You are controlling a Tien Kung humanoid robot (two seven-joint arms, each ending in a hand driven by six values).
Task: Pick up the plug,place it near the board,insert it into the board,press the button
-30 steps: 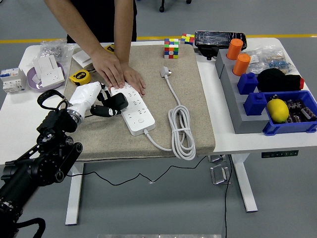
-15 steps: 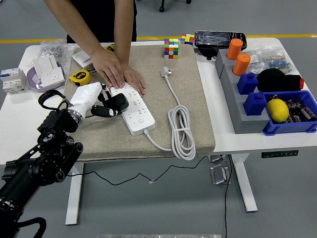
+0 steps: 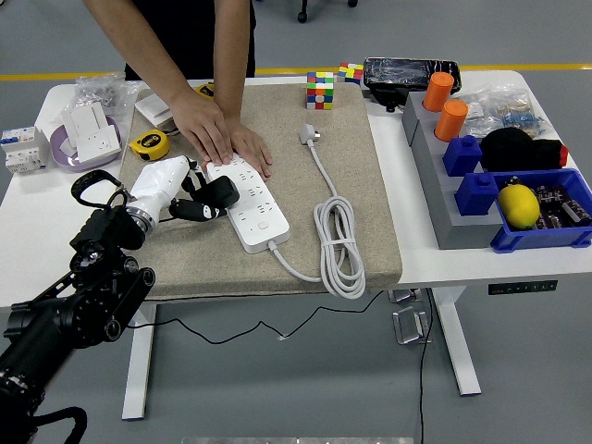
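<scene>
Gripping the black plug (image 3: 220,191), the left hand (image 3: 171,190) meets the board (image 3: 250,202), pinned by a person's hands (image 3: 222,139); tape measure (image 3: 148,143) nearby.

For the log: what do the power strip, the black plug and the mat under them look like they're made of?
Power strip: looks like hard white plastic with a smooth moulded face and a slight sheen. Black plug, held by the left hand: probably matte black plastic; detail is small. Mat: seems a beige woven or felt-like fabric, dull and grainy, with thick, softly rounded edges.
</scene>
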